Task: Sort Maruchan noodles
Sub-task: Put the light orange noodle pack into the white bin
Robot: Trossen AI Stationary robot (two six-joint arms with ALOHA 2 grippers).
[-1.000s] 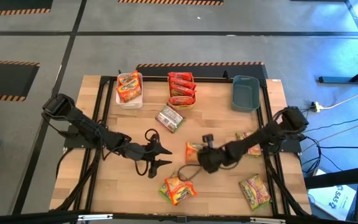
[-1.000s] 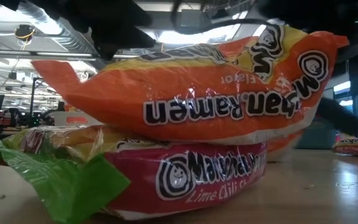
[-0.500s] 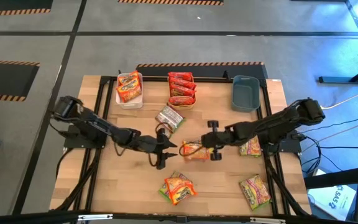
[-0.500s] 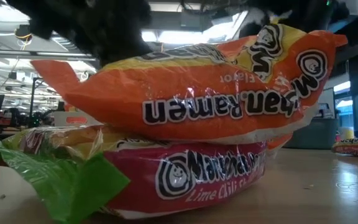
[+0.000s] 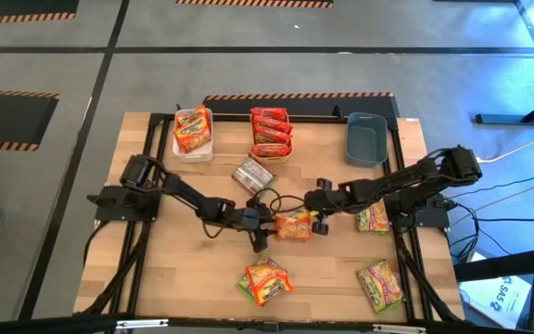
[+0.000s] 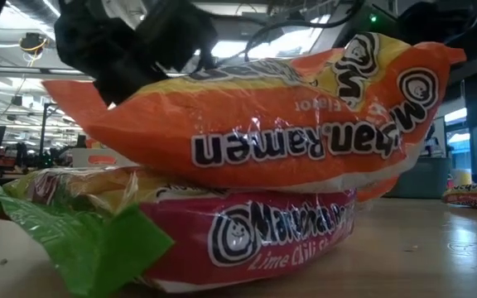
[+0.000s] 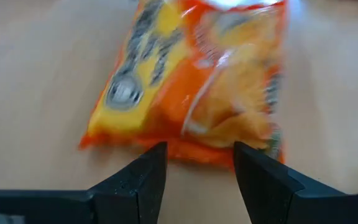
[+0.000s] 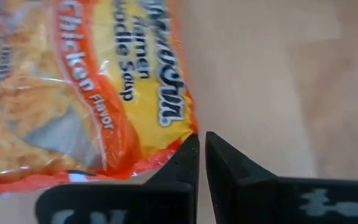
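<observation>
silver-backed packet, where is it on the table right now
In the high view the silver-backed packet lies near the table's middle, just in front of the orange bin of red packets, left of centre.

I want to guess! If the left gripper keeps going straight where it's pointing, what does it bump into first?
Probably the orange chicken ramen packet. The left gripper is open and aimed at its near edge, just short of it.
</observation>
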